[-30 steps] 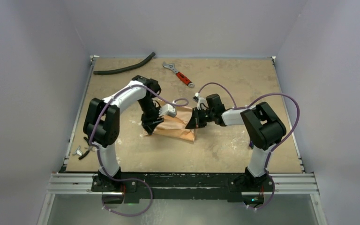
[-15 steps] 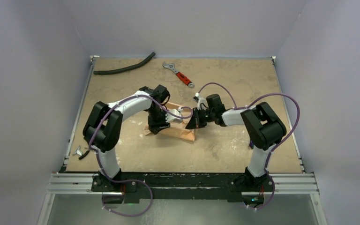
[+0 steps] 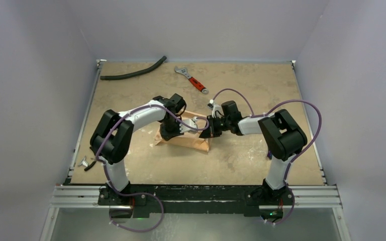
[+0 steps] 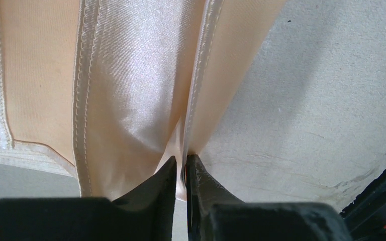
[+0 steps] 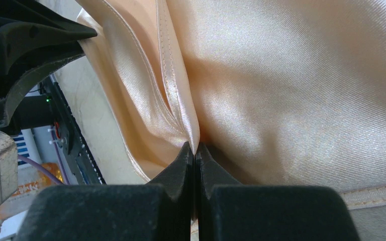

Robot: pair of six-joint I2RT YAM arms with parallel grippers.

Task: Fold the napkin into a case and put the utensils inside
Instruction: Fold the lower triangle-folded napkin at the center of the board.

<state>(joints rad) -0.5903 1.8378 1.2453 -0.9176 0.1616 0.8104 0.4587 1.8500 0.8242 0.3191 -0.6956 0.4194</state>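
The peach-orange napkin point(image 3: 188, 141) lies partly folded on the table between both arms. My left gripper point(image 3: 170, 131) is shut on a hemmed edge of the napkin point(image 4: 130, 90) over its left part; the cloth runs up between the jaws point(image 4: 182, 165). My right gripper point(image 3: 206, 132) is shut on a fold of the napkin point(image 5: 281, 90) at its right edge, the pinch showing in the right wrist view point(image 5: 195, 150). A small shiny utensil point(image 3: 84, 162) lies at the table's left edge. The other utensils are out of view.
A curved black hose point(image 3: 133, 73) lies at the back left. A red-handled steel wrench point(image 3: 191, 80) lies at the back centre. The table's left rail point(image 3: 83, 130) runs close to the small utensil.
My left gripper has come down and turned. The visible cloth is about as wide as before. The right gripper has stayed put.
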